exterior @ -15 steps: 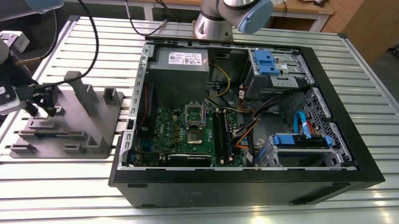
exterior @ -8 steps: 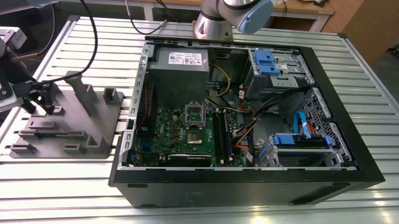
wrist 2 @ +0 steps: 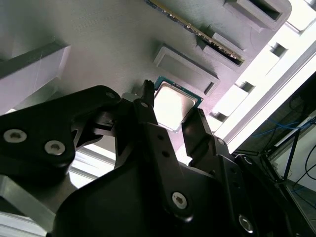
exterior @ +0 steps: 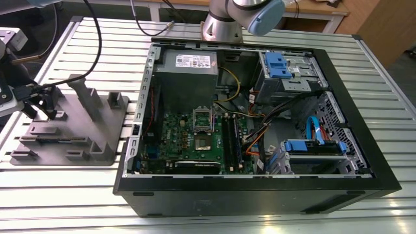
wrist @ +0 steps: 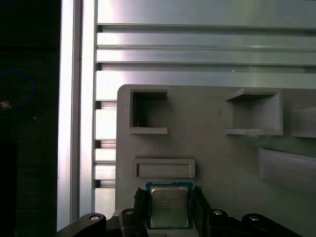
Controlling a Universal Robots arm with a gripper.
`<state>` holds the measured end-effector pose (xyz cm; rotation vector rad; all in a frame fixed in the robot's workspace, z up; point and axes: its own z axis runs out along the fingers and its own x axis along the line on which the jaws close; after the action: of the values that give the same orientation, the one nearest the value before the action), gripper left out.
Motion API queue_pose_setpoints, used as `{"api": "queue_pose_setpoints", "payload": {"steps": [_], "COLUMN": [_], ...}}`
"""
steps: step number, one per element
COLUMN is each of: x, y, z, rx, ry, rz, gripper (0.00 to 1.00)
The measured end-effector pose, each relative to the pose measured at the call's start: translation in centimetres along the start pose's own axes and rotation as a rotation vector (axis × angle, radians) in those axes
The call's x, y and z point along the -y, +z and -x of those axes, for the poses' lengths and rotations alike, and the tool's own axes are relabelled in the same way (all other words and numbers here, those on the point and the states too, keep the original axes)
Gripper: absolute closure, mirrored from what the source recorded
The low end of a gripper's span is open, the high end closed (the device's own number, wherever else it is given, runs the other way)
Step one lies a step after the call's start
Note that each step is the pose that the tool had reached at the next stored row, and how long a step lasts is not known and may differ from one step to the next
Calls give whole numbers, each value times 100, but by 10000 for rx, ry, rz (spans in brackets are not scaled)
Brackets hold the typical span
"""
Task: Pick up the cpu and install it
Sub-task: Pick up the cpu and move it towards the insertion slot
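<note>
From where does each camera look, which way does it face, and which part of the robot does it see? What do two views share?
Exterior view: off the arm, high up, facing down on the open computer case and grey tray; the arm's base shows.
First wrist view: on the wrist, facing straight down on the tray; the claw shows, around the cpu.
Second wrist view: on the wrist, facing obliquely along the claw toward the tray.
Shared: both wrist views show the claw, the cpu and the tray.

Bright overhead light, glare on table slats — cpu top washed out, case interior dim.
</note>
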<state>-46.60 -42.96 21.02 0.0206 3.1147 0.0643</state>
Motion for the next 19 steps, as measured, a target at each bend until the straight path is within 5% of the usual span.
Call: {"api": "queue_pose_setpoints", "payload": {"steps": [8, 19], "x": [-3, -17], "y": [-80, -418], "z": [2, 11], "rx": [-1, 0], "ry": [0, 0], "rz": [-1, 1], "gripper": [53, 53]}}
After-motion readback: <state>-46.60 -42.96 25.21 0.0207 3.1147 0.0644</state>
